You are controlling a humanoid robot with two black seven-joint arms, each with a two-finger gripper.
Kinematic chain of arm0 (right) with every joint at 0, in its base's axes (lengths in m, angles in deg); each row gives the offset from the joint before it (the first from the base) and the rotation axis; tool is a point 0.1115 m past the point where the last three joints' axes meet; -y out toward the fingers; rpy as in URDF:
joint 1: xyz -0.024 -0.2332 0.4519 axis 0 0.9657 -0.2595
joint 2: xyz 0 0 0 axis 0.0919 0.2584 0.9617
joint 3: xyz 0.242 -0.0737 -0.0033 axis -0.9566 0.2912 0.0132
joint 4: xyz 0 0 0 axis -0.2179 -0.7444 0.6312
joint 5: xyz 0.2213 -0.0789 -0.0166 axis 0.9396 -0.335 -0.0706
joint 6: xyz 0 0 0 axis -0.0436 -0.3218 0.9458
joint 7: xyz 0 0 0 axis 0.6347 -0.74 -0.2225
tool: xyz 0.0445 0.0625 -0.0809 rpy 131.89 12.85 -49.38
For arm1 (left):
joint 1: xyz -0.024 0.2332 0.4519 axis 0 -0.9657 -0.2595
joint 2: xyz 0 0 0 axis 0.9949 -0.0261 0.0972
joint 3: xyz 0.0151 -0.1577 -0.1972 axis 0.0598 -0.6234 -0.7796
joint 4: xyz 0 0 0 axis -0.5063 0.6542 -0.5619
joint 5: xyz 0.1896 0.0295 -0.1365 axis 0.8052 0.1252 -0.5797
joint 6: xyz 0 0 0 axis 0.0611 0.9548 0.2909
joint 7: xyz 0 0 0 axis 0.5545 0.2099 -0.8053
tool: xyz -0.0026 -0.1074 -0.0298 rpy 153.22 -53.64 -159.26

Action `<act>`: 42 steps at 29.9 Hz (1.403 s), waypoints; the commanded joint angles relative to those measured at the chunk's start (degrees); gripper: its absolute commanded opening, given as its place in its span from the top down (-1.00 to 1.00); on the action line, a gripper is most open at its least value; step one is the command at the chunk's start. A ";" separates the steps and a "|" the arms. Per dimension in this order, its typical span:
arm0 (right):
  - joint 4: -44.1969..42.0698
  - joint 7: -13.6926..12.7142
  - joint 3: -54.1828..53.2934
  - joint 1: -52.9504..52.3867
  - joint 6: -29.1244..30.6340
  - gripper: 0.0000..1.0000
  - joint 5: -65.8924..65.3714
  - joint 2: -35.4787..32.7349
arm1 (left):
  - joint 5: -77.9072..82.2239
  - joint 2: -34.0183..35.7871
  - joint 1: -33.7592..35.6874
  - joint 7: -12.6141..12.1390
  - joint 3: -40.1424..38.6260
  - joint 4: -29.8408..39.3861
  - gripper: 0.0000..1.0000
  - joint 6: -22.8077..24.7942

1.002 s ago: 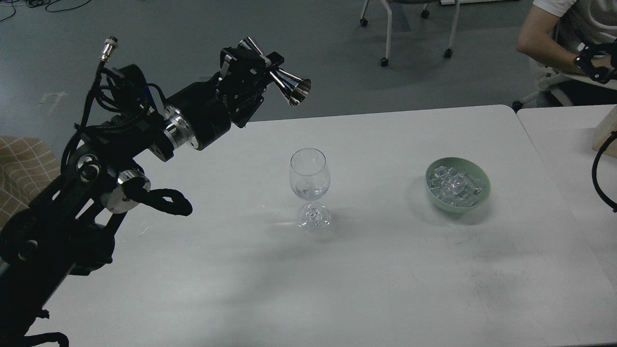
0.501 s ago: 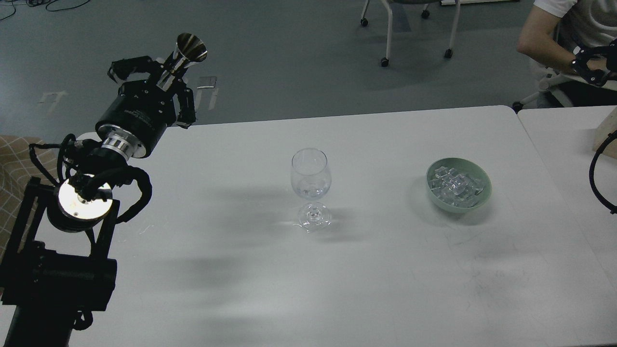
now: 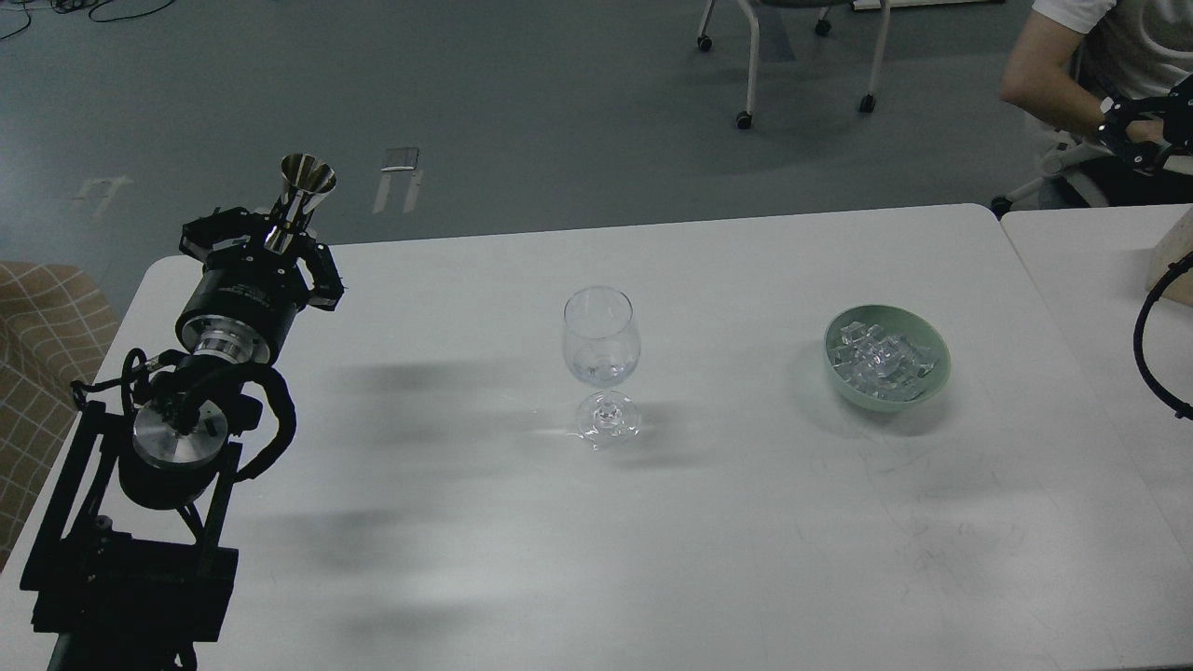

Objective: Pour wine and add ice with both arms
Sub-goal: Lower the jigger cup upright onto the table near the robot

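The left gripper (image 3: 280, 244) stands over the table's (image 3: 708, 522) far left corner, its black fingers (image 3: 322, 278) closed around the waist of a silver double-cone jigger (image 3: 300, 196) that it holds upright, the wide mouth facing up and clear of the fingers. Behind it the left arm (image 3: 186, 401) rises nearly straight from the lower left edge of the view — wrist barrel, silver ring joint and looping black cable stacked one behind another, pointing away from the head. Half a second ago the same gripper was higher and farther back, the jigger tipped a little to the right above the floor beyond the table; a second ago the arm reached across toward the middle with the jigger lying almost level, its mouth turned toward the glass. Now it has drawn back to the left and come down, and the jigger is upright. The wine glass (image 3: 601, 359) stands upright near the table's centre, well apart from the gripper, with a small pool of clear wine (image 3: 599, 371) in the bottom of its bowl. Farther right sits a pale green bowl (image 3: 918, 396) heaped with clear ice (image 3: 878, 359) cubes. Of the right arm a loop of black cable (image 3: 1151, 349) shows at the right edge — its gripper is partly in view at the top right corner.
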 commanded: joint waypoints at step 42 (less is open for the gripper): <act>-0.05 -0.02 0.42 2.04 -0.71 -1.00 -0.96 0.38 | -9.20 -0.54 -0.64 7.28 -2.91 -23.77 1.00 9.77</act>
